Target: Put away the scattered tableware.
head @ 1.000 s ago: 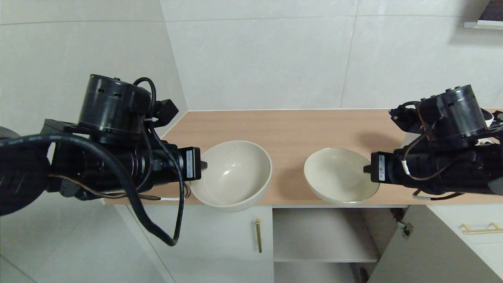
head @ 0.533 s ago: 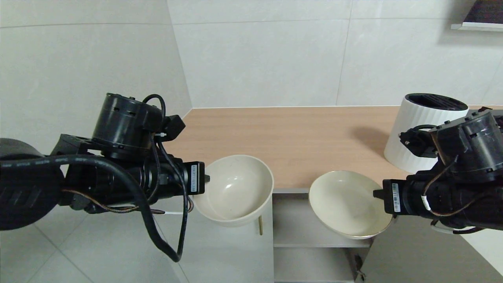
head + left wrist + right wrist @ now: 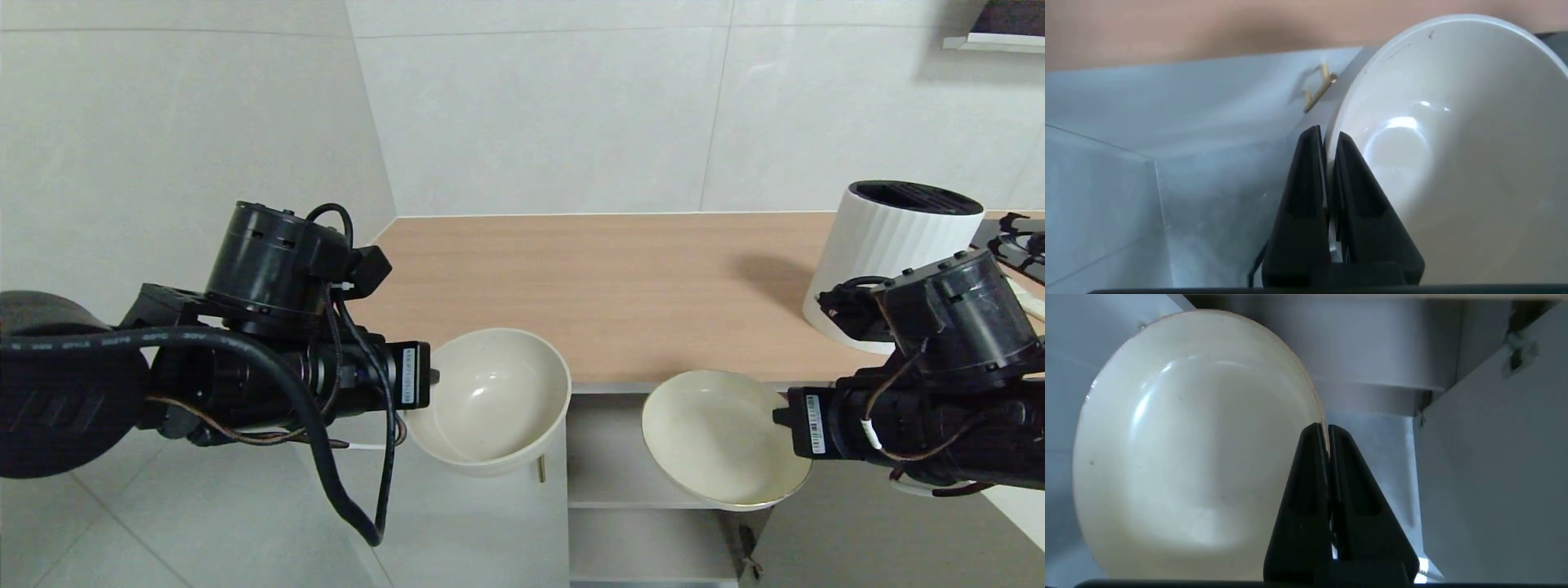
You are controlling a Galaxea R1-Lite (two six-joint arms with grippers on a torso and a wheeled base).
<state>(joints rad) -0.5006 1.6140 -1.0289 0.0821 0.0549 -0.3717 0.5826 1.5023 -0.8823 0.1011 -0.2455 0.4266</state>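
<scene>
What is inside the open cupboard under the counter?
The open cupboard shows pale walls and one shelf. The shallow bowl in the right gripper covers its right part, so that part is hidden.

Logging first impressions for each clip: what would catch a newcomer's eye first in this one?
Two cream bowls are held out in mid-air, side by side at the front edge of the wooden counter. The left gripper is clamped on the rim of the deeper bowl, and the right gripper on the rim of the shallower bowl. Below them a cupboard stands open, and a white ribbed container sits on the counter to the robot's right.
</scene>
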